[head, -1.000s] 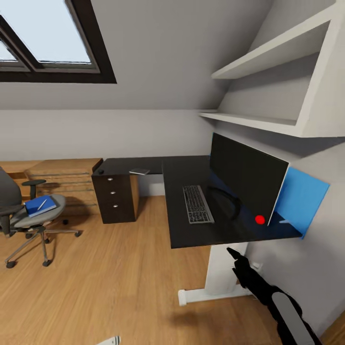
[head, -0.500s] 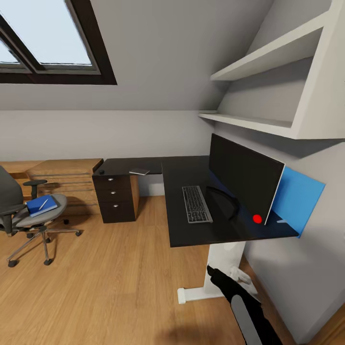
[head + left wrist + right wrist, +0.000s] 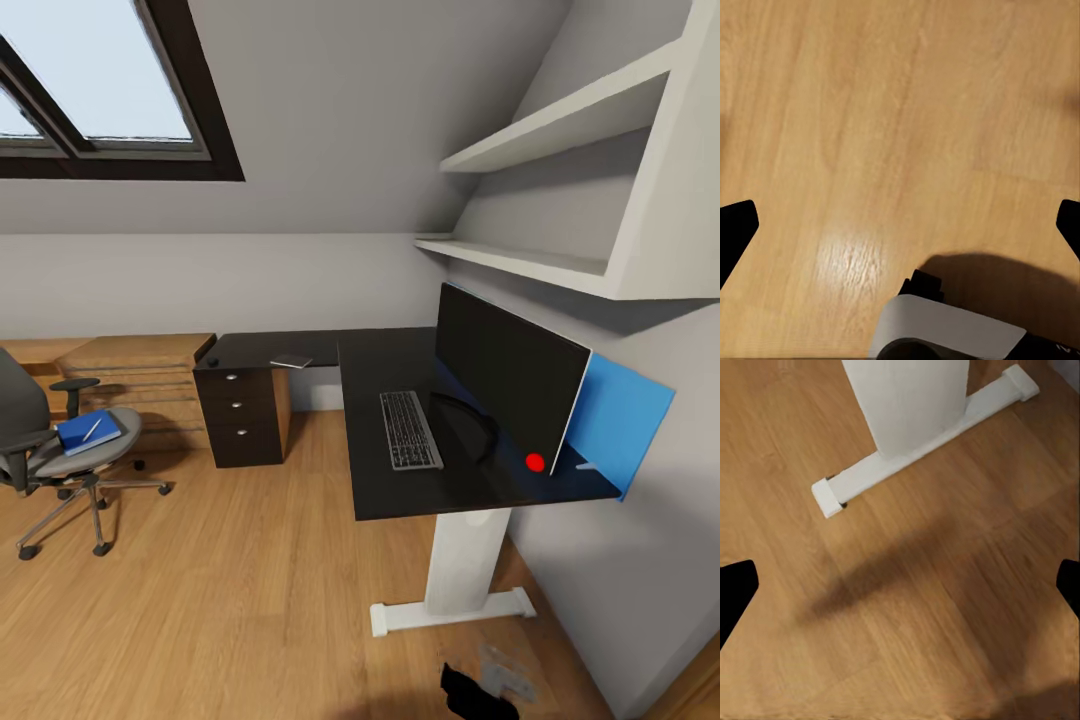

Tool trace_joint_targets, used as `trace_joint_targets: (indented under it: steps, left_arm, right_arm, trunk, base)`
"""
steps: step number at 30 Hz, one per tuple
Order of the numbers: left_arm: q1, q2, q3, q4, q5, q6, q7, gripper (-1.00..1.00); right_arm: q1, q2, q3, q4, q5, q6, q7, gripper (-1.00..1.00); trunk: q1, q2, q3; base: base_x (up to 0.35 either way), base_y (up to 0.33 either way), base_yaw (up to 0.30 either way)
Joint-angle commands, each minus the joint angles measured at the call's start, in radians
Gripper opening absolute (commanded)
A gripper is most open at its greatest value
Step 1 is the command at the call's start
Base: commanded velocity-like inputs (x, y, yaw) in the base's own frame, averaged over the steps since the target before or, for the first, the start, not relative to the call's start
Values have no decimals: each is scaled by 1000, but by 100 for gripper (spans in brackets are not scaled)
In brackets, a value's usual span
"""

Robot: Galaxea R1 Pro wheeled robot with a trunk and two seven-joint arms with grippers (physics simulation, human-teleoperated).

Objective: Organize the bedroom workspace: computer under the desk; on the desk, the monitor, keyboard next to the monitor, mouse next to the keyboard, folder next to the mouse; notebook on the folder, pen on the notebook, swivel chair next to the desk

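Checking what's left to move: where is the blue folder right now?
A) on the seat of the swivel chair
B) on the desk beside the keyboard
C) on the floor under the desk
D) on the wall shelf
A: the folder lies on the swivel chair seat, far across the floor from the keyboard on the desk.
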Motion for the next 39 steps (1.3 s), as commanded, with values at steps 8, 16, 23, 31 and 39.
trace_joint_targets:
  steps: [8,16,23,31,39]
  left_arm:
    - [0,-1,-4,0,6,-1,7,100]
    - [0,0,-4,1,7,-47,7,100]
    - [0,-1,-4,3,7,-51,7,100]
    - [0,1,-5,3,7,-50,7,100]
    - [0,-2,-6,3,6,-51,8,100]
  right_arm:
    - [-1,2,8,208,139,-132,9,100]
    - [-1,6,9,321,224,-303,102,100]
    - [-1,4,9,327,231,-312,199,100]
    - [-1,6,6,329,226,-316,223,100]
    - [-1,16,8,335,228,-319,226,100]
  trunk:
    - [0,-1,-1]
    - [0,-1,-1]
    - [0,-1,-1]
    - [0,-1,-1]
    - [0,-1,-1]
  base:
    - [0,0,0]
    - [0,111,0]
    - [0,289,0]
    - [0,309,0]
    - [100,179,66]
